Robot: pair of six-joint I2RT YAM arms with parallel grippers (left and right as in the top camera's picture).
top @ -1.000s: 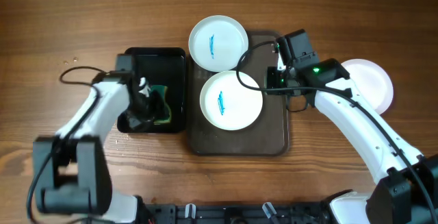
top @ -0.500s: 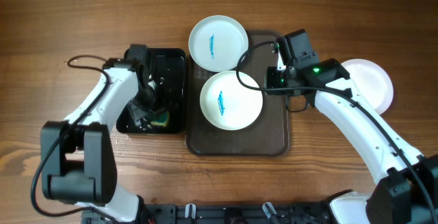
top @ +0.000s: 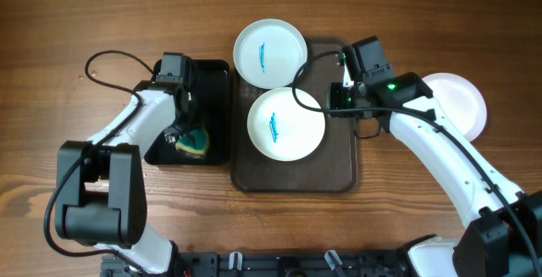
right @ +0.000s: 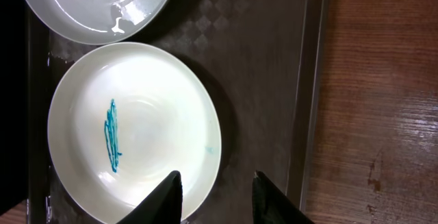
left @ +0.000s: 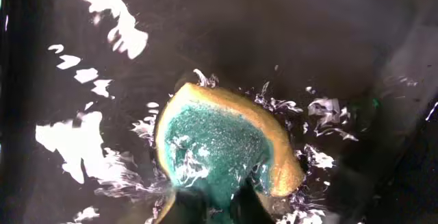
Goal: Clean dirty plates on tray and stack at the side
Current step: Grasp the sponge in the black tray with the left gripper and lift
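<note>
Your left gripper [left: 209, 209] is pinching the green-and-yellow sponge [left: 219, 142] in the wet black tray [top: 217, 78]. Your right gripper [right: 215, 195] hangs spread over the middle plate [top: 286, 123], white with a blue streak at its centre, on the brown tray [top: 339, 165]. The second plate [top: 270, 52], streaked too, overhangs the far edge.

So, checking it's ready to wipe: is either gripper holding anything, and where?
The left gripper pinches the sponge by one edge; the right gripper holds nothing.
</note>
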